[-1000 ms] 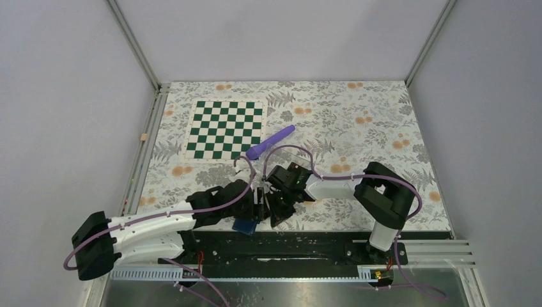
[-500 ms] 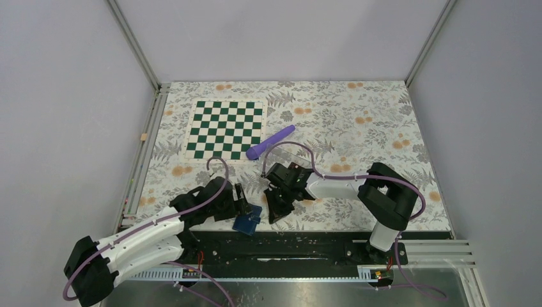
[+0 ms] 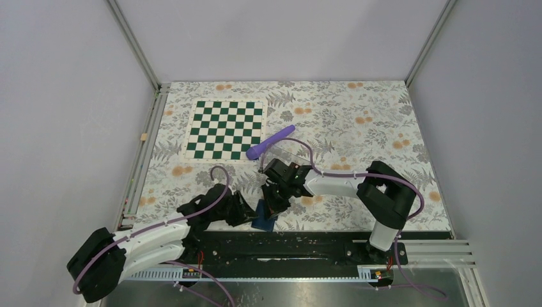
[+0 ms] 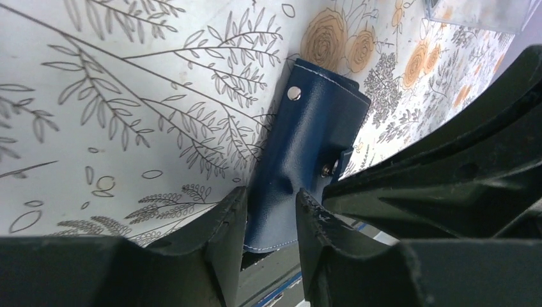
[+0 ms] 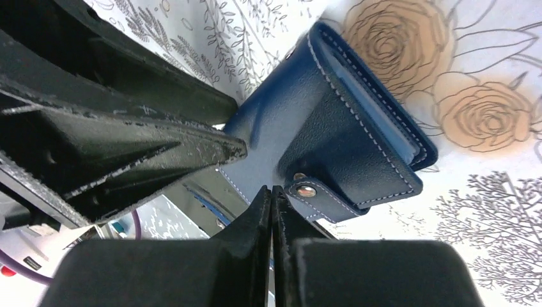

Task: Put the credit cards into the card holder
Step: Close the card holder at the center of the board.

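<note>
The navy-blue card holder (image 3: 263, 219) is at the table's near edge between my two grippers; it is folded, with its snap tab (image 5: 319, 190) hanging loose. In the left wrist view the card holder (image 4: 310, 141) runs down into my left gripper (image 4: 271, 220), whose jaws are part open around its lower end and dent the leather. My right gripper (image 5: 271, 192) is shut with nothing between its fingers, its tips against the holder's flap beside the snap tab. A pale blue inner edge (image 5: 377, 109) shows in the fold. No credit cards are in view.
A green-and-white chessboard mat (image 3: 225, 130) lies at the back left, with a purple tube-shaped object (image 3: 271, 142) beside it. A clear plastic tray (image 4: 476, 13) sits beyond the holder. The black rail (image 3: 307, 240) runs along the near table edge just in front of the holder.
My left gripper swung back left, then came in to the right and narrowed its jaws onto the card holder. The holder shifted right and tipped up. The right gripper stayed shut, nearly still.
</note>
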Controlling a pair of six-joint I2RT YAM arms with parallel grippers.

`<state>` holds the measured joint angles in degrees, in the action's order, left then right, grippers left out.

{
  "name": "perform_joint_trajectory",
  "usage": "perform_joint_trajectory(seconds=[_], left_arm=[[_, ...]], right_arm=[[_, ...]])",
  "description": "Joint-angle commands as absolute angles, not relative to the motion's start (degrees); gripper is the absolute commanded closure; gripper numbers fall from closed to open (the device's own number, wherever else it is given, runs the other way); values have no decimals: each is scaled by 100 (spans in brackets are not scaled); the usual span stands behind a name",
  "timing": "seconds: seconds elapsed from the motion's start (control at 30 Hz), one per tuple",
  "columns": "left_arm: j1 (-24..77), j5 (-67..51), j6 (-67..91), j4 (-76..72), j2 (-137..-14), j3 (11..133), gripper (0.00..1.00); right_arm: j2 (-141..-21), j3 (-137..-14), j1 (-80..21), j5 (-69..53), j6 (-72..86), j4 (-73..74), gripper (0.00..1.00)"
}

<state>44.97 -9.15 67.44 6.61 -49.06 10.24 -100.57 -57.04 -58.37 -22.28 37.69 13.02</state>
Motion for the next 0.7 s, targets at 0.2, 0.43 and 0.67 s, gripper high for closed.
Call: perform_joint_trajectory(seconds=[0.2, 0.43, 0.67], left_arm=[[4535, -667, 6180, 1457, -5149, 1907, 49], [4543, -1133, 5732, 1264, -5066, 2229, 51], [4552, -1595, 5705, 550, -5766, 2127, 57]], right_arm=[[-9700, -5682, -5471, -2307, 3766, 1292, 97], [-9077, -5394, -5093, -2244, 3823, 1016, 95], [-9539, -5582, -4939, -2254, 3656, 1197, 99]])
